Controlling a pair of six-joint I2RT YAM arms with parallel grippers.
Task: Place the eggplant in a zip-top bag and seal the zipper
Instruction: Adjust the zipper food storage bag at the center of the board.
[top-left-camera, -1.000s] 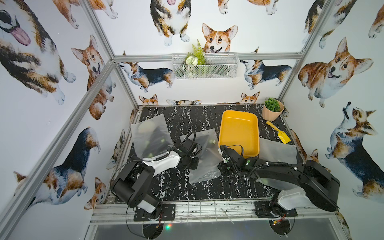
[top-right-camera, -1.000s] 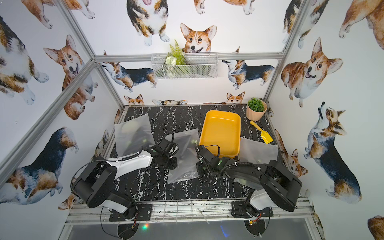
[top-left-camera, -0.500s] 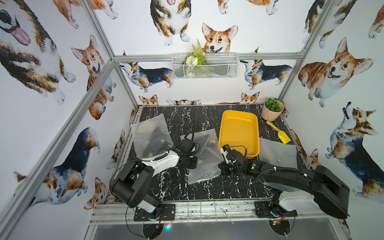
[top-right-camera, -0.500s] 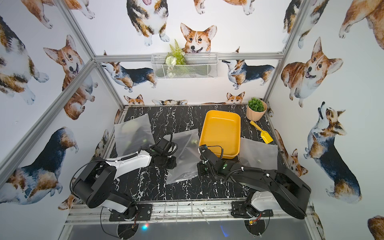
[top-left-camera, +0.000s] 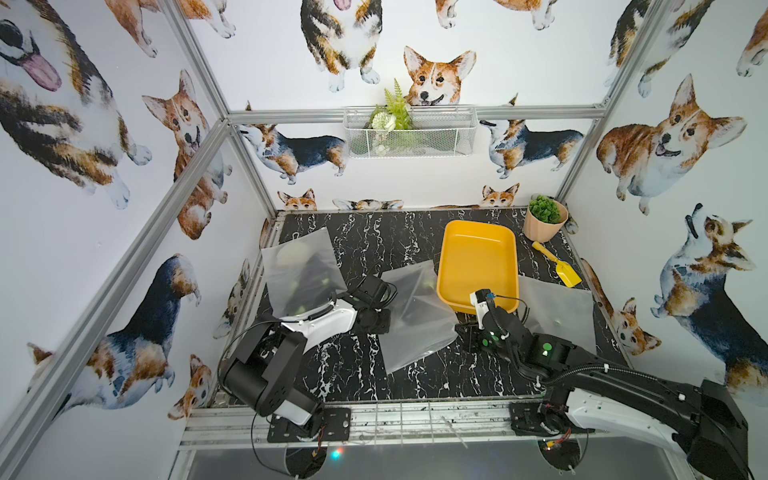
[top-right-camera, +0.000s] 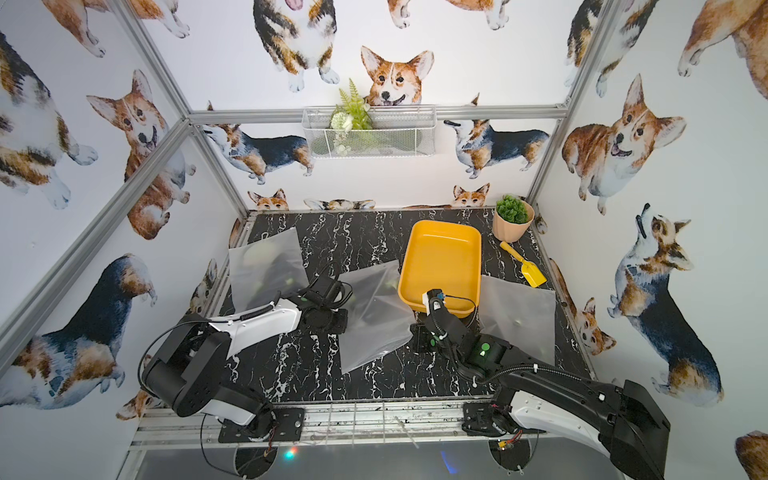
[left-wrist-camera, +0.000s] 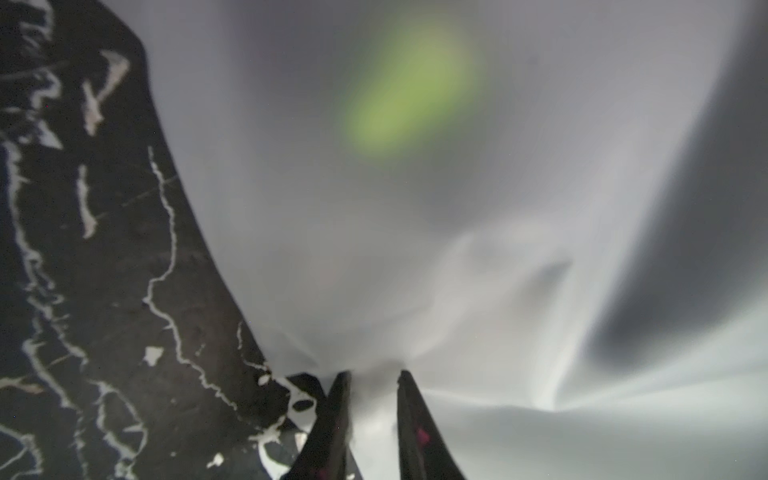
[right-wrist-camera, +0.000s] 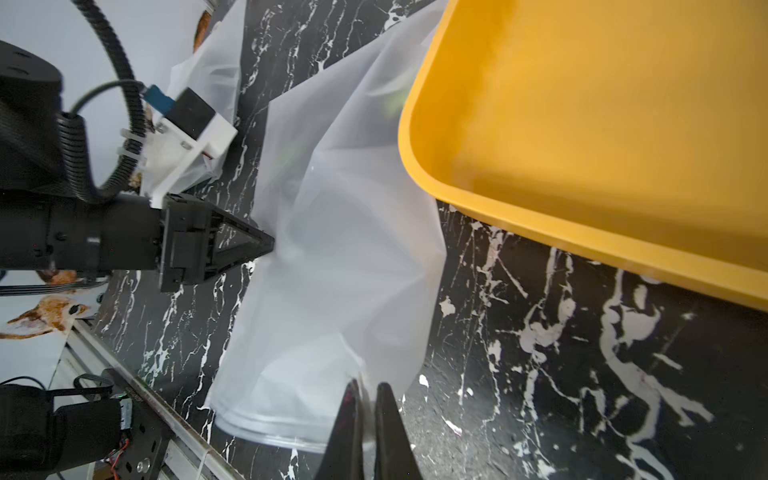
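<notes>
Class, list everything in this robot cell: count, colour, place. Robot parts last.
table: one, black marble, cell floor
middle bag: one, frosted, table centre, green blur showing through
other bags: two, frosted, table's left and right
tray: one, yellow, empty, beside middle bag
potted plant: one, green in peach pot, back right corner
scoop: one, yellow, near potted plant
wire basket: one, white, back wall, holding greenery
left tool: one, black, part open at middle bag
right tool: one, black, shut on middle bag

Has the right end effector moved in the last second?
Yes. In a top view the right end effector has slid toward the robot's right, along the near wall of the yellow tray, and is shut on the middle zip-top bag.
</notes>
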